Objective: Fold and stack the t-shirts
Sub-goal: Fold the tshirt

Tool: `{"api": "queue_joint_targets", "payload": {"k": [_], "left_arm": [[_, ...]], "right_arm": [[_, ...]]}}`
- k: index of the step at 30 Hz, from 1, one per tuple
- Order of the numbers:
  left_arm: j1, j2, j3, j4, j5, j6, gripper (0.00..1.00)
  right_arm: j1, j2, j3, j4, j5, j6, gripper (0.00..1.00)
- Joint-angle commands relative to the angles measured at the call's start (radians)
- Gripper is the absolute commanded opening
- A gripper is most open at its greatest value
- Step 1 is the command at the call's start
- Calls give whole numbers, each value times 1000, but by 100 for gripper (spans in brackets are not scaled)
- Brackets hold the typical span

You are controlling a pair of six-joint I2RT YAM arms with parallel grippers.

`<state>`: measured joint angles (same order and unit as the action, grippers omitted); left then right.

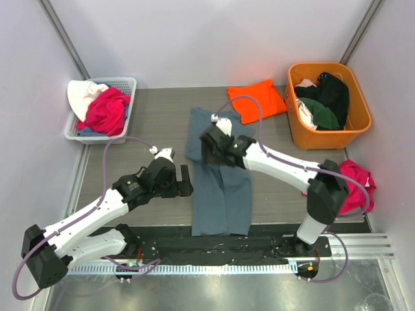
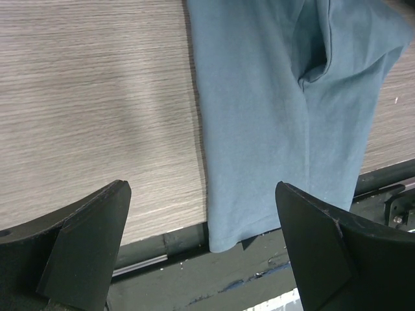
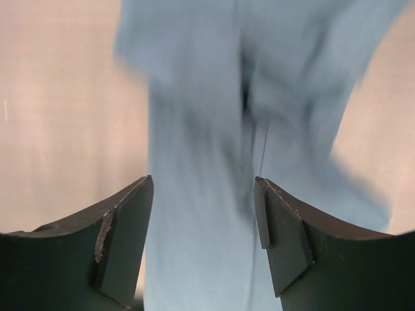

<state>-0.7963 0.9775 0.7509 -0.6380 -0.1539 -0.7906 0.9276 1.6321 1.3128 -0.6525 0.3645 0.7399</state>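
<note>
The slate blue-grey t-shirt (image 1: 220,201) lies as a long narrow strip down the middle of the table, its near end hanging over the front edge. The orange t-shirt (image 1: 256,99) lies folded at the back, apart from it. My left gripper (image 1: 185,180) stands wide open just left of the blue shirt's left edge. In the left wrist view the left gripper (image 2: 202,194) holds nothing, and the blue-grey t-shirt (image 2: 259,116) lies ahead. My right gripper (image 1: 209,152) hovers over the strip's far part. It is open; the blurred right wrist view shows the right gripper (image 3: 203,184) above blue cloth (image 3: 194,129).
A white basket (image 1: 127,83) with red and white clothes stands at the back left. An orange plastic tub (image 1: 327,136) holding dark clothes stands at the back right. A pink-red garment (image 1: 360,184) lies by the right arm. A black rail (image 1: 220,246) runs along the front edge.
</note>
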Motion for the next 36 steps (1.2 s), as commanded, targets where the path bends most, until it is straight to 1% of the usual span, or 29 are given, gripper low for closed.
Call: {"api": "queue_joint_targets", "payload": {"k": [1, 2, 3, 5, 7, 8, 11, 14, 19, 25, 26, 32, 36], "left_arm": [[2, -63, 1, -37, -50, -30, 100], [2, -74, -5, -46, -53, -33, 100], [2, -91, -8, -51, -56, -35, 100], [2, -106, -18, -65, -65, -42, 100], [2, -125, -24, -72, -68, -47, 100], [2, -128, -27, -74, -69, -48, 100], [2, -132, -31, -81, -65, -52, 100], [2, -129, -35, -83, -70, -55, 100], [2, -112, -36, -74, -82, -41, 100], [3, -57, -9, -65, -98, -12, 100], [2, -43, -4, -65, -99, -10, 100], [3, 0, 28, -43, -105, 2, 100], [3, 15, 51, -48, -107, 8, 100]], "right_arm": [[-114, 182, 158, 70, 56, -140, 71], [-157, 214, 187, 71, 50, -158, 71], [-173, 245, 239, 80, 34, -166, 71], [-211, 337, 284, 100, 1, -191, 71], [-231, 403, 360, 113, -13, -223, 71], [-242, 463, 388, 113, -27, -234, 71], [-256, 553, 492, 113, -41, -269, 71], [-272, 603, 540, 116, -55, -289, 71], [-309, 686, 574, 119, -90, -309, 72], [-338, 794, 661, 103, -174, -381, 71], [-339, 807, 695, 79, -177, -398, 72], [-343, 847, 730, 60, -177, -431, 72], [-363, 888, 808, 42, -164, -438, 72]]}}
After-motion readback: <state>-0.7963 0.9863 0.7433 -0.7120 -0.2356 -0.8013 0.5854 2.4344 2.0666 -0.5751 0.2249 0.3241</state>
